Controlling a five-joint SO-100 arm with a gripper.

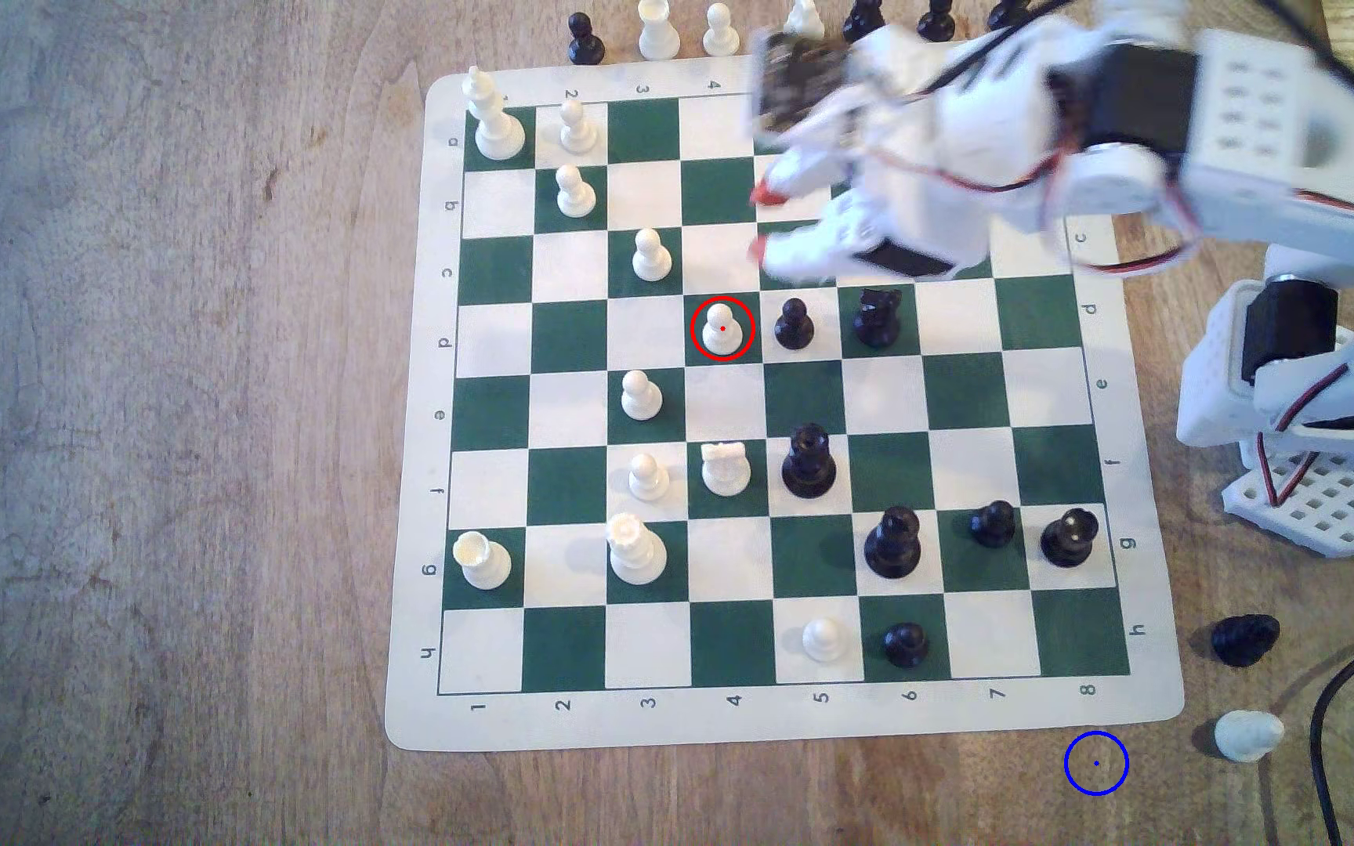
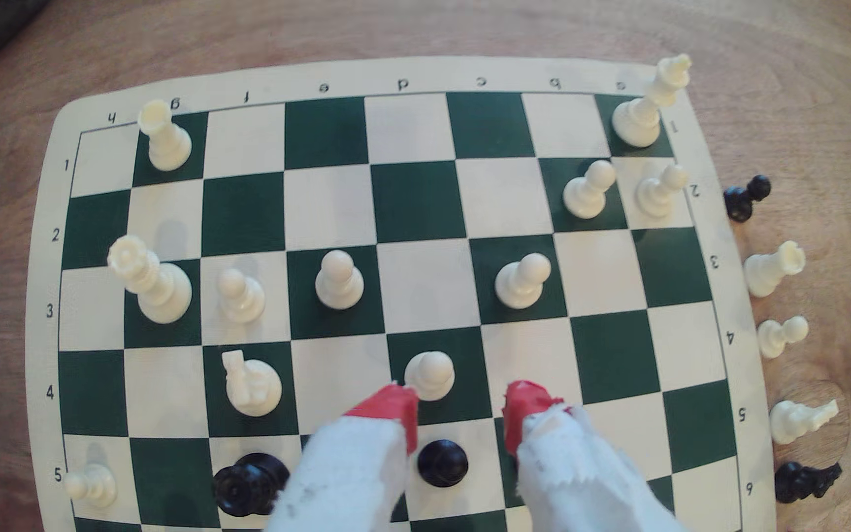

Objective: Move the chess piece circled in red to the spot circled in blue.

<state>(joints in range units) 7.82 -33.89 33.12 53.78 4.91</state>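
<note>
Wooden surface (image 1: pixel 169 407) with a green-and-cream chess mat (image 1: pixel 779 716) laid on it. The red-circled white pawn (image 1: pixel 722 328) sits on a green square mid-board, untouched, and the fingers (image 2: pixel 459 409) hover partly open with nothing in them, red tips up over the board and short of the pawn, probably lining up to straddle its head. Watch out for the black pawn (image 1: pixel 793 324) on the very next square, easy to knock over. The blue-ringed spot (image 1: pixel 1096 763) is bare wood off the mat's corner, with a toppled white piece (image 1: pixel 1248 734) nearby.
</note>
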